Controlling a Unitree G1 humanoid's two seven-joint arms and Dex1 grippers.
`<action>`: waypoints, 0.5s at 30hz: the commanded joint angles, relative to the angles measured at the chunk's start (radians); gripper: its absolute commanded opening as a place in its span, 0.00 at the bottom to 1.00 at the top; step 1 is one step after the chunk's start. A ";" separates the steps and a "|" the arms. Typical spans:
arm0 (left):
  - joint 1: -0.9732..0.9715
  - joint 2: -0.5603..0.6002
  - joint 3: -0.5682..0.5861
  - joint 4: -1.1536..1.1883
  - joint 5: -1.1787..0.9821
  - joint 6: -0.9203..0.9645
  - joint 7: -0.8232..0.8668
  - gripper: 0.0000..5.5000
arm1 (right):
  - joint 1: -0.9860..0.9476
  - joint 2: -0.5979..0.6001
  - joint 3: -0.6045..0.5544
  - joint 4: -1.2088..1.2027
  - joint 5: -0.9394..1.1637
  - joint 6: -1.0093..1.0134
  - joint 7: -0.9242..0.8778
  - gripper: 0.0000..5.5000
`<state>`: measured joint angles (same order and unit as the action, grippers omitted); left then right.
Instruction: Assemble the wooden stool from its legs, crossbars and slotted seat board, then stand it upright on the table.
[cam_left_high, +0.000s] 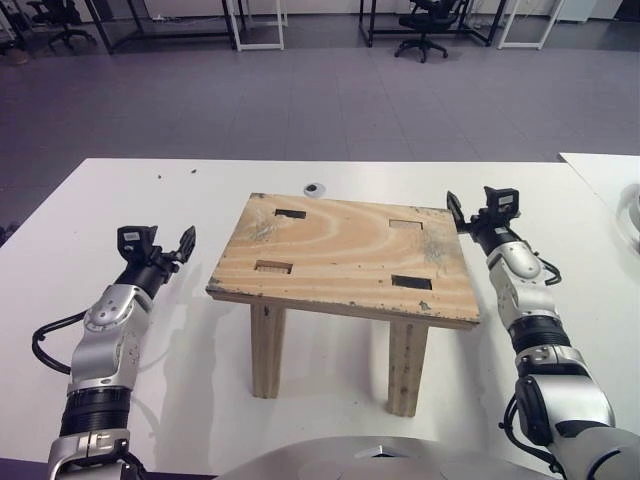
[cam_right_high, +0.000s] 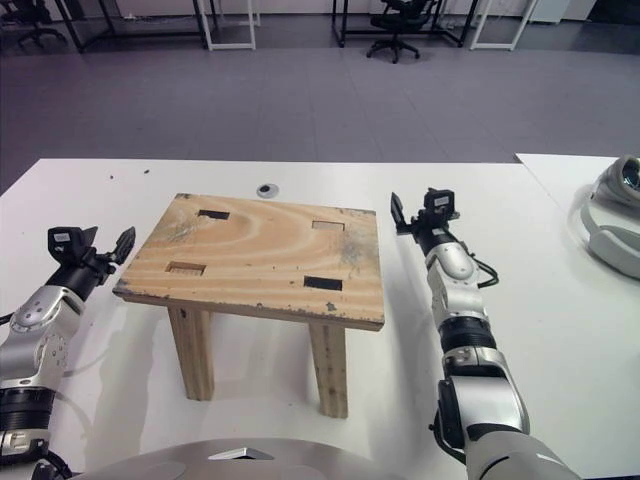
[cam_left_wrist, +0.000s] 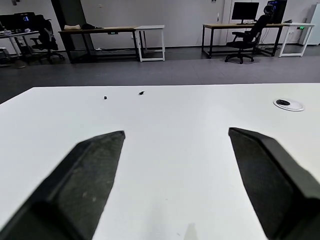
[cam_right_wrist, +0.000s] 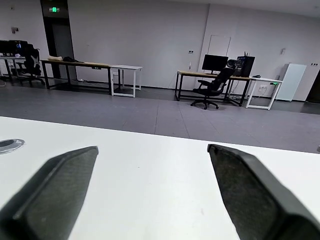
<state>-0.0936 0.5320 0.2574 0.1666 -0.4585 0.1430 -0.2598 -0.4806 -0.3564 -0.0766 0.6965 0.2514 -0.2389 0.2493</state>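
Standing centrally on the white worktop (cam_left_high: 120, 200), the pale slotted wooden stool (cam_left_high: 345, 255) looks rigid and weighty, best gripped at its seat edges, while the left gripper (cam_left_high: 168, 240) and right gripper (cam_left_high: 470, 212) flank it, spread wide and empty.

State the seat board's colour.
Seat board: pale natural wood with curved grain; clearest in the left eye view.

Round grommet (cam_left_high: 317, 188) on white table (cam_left_high: 120, 200); office chair (cam_left_high: 425, 28) behind; grey-white device (cam_right_high: 612, 215) at right.

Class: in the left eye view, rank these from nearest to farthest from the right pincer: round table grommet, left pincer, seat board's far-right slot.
1. Far-right slot, beside the right pincer.
2. Round table grommet, behind the seat board.
3. Left pincer, beyond the board's other side.
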 joint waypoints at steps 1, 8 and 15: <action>-0.060 0.020 0.021 0.071 0.044 -0.017 -0.035 0.70 | -0.031 0.027 0.009 0.020 -0.071 -0.023 -0.028 0.74; -0.108 0.002 0.064 0.161 0.075 -0.068 -0.038 0.70 | -0.066 0.048 0.000 0.048 -0.118 -0.044 -0.018 0.74; -0.048 -0.009 0.133 0.169 0.072 -0.078 -0.051 0.70 | -0.034 0.056 0.004 0.017 -0.150 -0.049 -0.005 0.74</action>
<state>-0.1281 0.5279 0.3875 0.3355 -0.3933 0.0637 -0.3007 -0.5158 -0.3025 -0.0746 0.7303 0.1151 -0.2817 0.2369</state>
